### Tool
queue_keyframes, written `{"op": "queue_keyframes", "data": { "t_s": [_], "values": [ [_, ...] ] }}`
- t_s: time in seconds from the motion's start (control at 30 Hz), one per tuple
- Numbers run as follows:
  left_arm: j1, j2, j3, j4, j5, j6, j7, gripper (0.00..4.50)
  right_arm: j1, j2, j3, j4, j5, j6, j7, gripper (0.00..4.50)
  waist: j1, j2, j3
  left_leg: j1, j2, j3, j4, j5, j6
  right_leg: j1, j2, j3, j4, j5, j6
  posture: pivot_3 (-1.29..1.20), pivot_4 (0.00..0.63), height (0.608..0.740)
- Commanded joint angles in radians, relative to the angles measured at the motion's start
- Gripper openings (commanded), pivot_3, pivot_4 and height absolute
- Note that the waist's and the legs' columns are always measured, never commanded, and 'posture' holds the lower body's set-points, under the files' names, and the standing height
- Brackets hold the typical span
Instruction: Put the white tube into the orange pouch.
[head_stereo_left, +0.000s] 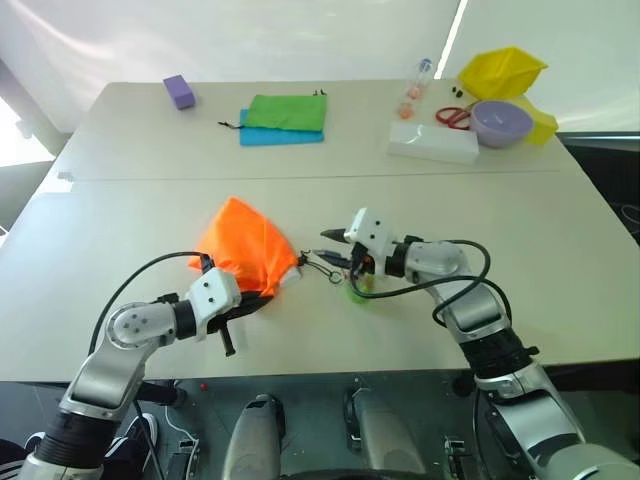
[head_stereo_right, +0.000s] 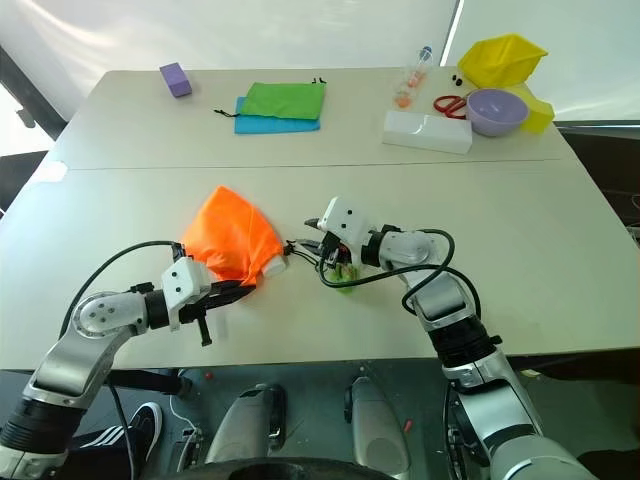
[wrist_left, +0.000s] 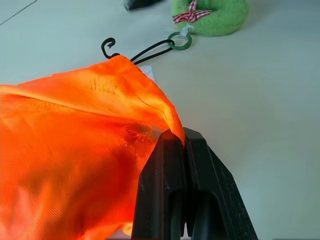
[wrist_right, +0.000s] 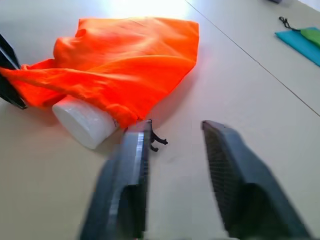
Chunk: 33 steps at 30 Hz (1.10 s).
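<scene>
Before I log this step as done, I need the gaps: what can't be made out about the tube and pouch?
- White tube: its cap end pokes from the orange pouch in the right wrist view; fabric hides the rest, so its depth is unclear.
- Pouch mouth: folds cover it in the left wrist view, where the left gripper pinches the fabric.
- Tube print: hidden.

Lab/test setup: plain table (head_stereo_left: 560, 230) w/ white backdrop sheet (head_stereo_left: 250, 40), assorted props.

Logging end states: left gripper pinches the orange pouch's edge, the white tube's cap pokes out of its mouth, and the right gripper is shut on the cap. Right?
Not quite: the right gripper is open and off the white tube, per the right wrist view. The left gripper does pinch the orange pouch.
</scene>
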<state>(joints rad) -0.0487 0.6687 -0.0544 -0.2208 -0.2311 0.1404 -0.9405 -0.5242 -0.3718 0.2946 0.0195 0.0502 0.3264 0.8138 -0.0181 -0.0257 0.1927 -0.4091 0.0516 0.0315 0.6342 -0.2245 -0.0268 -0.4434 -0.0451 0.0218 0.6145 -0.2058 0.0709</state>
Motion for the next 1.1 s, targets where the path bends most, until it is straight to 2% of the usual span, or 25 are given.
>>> {"op": "queue_keyframes", "data": {
  "t_s": [0.03, 0.33, 0.5, 0.6, 0.7, 0.9, 1.1],
  "values": [
    [-0.011, 0.010, 0.021, -0.041, -0.018, -0.001, -0.001, 0.00, -0.034, 0.003, 0.023, -0.012, -0.023, 0.078, -0.009, 2.94, 0.000, 0.000, 0.000, 0.000, 0.000, 0.000, 0.000, 0.000, 0.000, 0.000, 0.000, 0.000, 0.000, 0.000, 0.000, 0.00, 0.150, 0.740],
    [0.000, 0.002, 0.020, -0.053, -0.018, 0.005, 0.012, 0.00, -0.043, -0.060, 0.058, -0.034, -0.054, 0.200, 0.034, 2.94, 0.000, 0.000, 0.000, 0.000, 0.000, 0.000, 0.001, 0.000, 0.000, 0.000, 0.000, 0.000, 0.000, 0.000, 0.000, 0.00, 0.150, 0.740],
    [0.017, 0.002, 0.017, -0.055, -0.013, -0.004, 0.014, 0.00, -0.020, -0.092, 0.010, -0.131, 0.038, 0.289, 0.101, 2.94, 0.002, 0.000, 0.000, 0.000, 0.000, 0.000, 0.000, 0.000, 0.000, 0.000, 0.000, 0.000, 0.000, 0.000, 0.000, 0.00, 0.150, 0.740],
    [0.019, 0.003, 0.019, -0.061, -0.016, 0.000, 0.015, 0.00, -0.013, -0.134, 0.021, -0.153, 0.030, 0.289, 0.121, 2.94, 0.002, 0.000, 0.000, 0.000, 0.000, 0.000, 0.000, 0.000, 0.000, 0.000, 0.000, 0.000, 0.000, 0.000, 0.000, 0.00, 0.150, 0.740],
    [0.010, 0.002, 0.016, -0.069, -0.019, 0.009, 0.017, 0.00, -0.017, -0.124, -0.050, -0.192, 0.109, 0.344, 0.121, 2.94, 0.000, 0.000, 0.000, 0.000, 0.000, 0.000, 0.001, 0.000, 0.000, 0.000, 0.000, 0.000, 0.000, 0.000, 0.000, 0.00, 0.150, 0.740],
    [0.010, -0.001, 0.009, -0.057, -0.015, 0.002, 0.013, 0.00, 0.045, -0.269, 0.005, -0.204, 0.057, 0.235, 0.195, 2.94, 0.004, 0.000, 0.000, 0.000, 0.000, 0.000, 0.000, 0.000, 0.000, 0.000, -0.001, 0.000, -0.002, 0.000, 0.001, 0.00, 0.150, 0.740],
    [0.006, -0.008, 0.002, -0.024, -0.005, -0.027, 0.007, 0.00, 0.061, -0.256, 0.047, -0.144, 0.009, 0.192, 0.159, 2.94, -0.001, 0.000, 0.000, 0.000, 0.000, 0.000, 0.000, 0.000, 0.000, 0.001, 0.000, 0.000, -0.001, 0.000, 0.001, 0.00, 0.150, 0.740]
  ]
}}
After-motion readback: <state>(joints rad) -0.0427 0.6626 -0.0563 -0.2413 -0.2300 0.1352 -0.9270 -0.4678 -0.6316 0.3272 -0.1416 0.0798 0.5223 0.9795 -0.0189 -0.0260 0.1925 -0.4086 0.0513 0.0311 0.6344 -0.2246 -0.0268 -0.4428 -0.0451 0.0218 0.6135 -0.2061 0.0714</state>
